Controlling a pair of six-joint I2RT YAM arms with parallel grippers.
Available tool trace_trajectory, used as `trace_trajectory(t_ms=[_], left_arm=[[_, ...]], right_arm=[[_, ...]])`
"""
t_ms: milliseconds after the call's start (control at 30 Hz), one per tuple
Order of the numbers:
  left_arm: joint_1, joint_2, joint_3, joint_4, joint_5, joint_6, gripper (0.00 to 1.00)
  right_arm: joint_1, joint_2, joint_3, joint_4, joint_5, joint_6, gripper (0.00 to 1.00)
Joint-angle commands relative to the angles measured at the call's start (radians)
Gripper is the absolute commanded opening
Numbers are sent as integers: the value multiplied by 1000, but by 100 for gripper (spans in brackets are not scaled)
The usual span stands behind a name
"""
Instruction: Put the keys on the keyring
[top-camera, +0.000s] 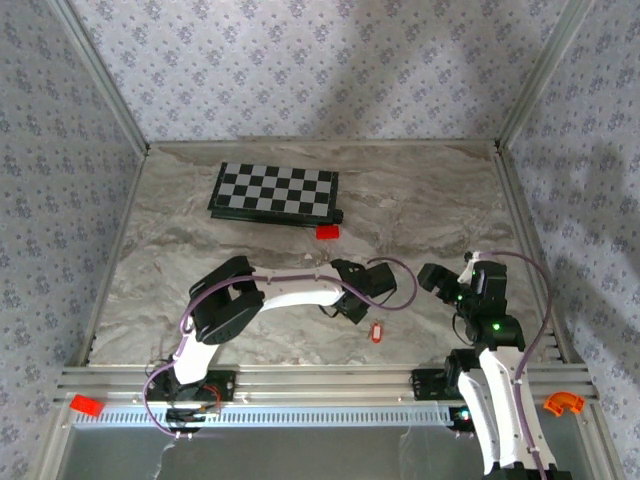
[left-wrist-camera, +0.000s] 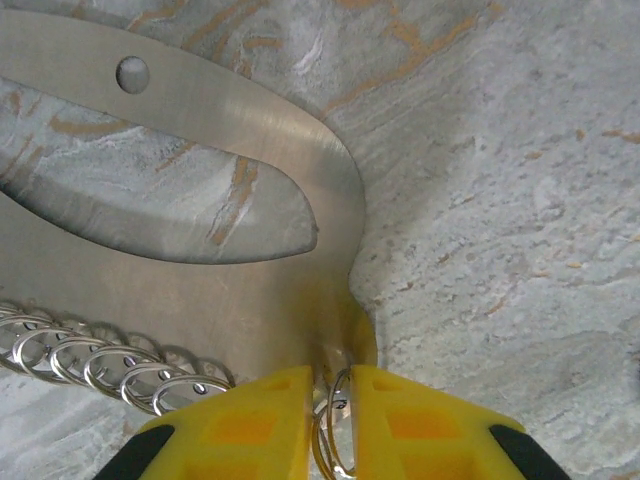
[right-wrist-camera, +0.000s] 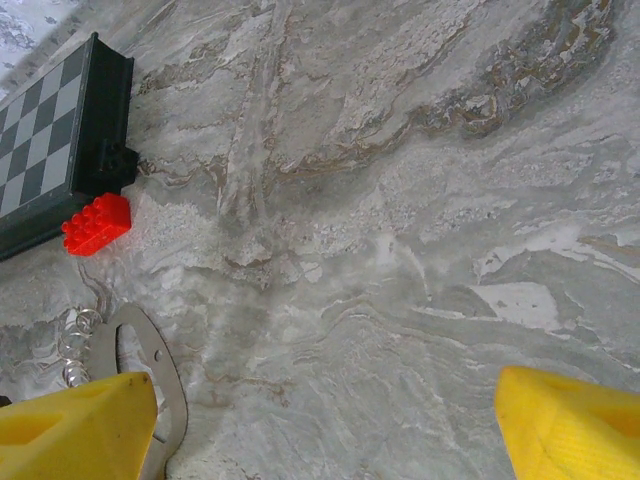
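Presently our left gripper (left-wrist-camera: 335, 400) has its part-open fingers around a ring of the keyring (left-wrist-camera: 90, 360) toward the table's near edge, our right gripper (right-wrist-camera: 330, 420) gapes wide, and the red key tag (top-camera: 376, 331) lies loose just beside, so a tug could slip the thin ring free.

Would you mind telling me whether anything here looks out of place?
The tiny red tag with a pale centre lies alone on the marble tabletop, apart from the silvery ring chain at the left gripper. Otherwise nothing stands out.
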Motion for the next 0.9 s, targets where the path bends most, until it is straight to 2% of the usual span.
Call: trace_trajectory(t_ms=[0, 367, 500, 867], left_arm=[[-15, -1, -8, -27, -17, -16, 17], [-25, -8, -5, -31, -15, -21, 13], [-24, -17, -7, -31, -18, -19, 20], [-24, -28, -5, -20, -15, -22, 18]], right_arm=[[-7, -9, 3, 4, -18, -16, 89], [-8, -10, 2, 3, -16, -19, 89], [-8, -10, 1, 1, -13, -23, 89], [-9, -14, 2, 1, -12, -23, 89]])
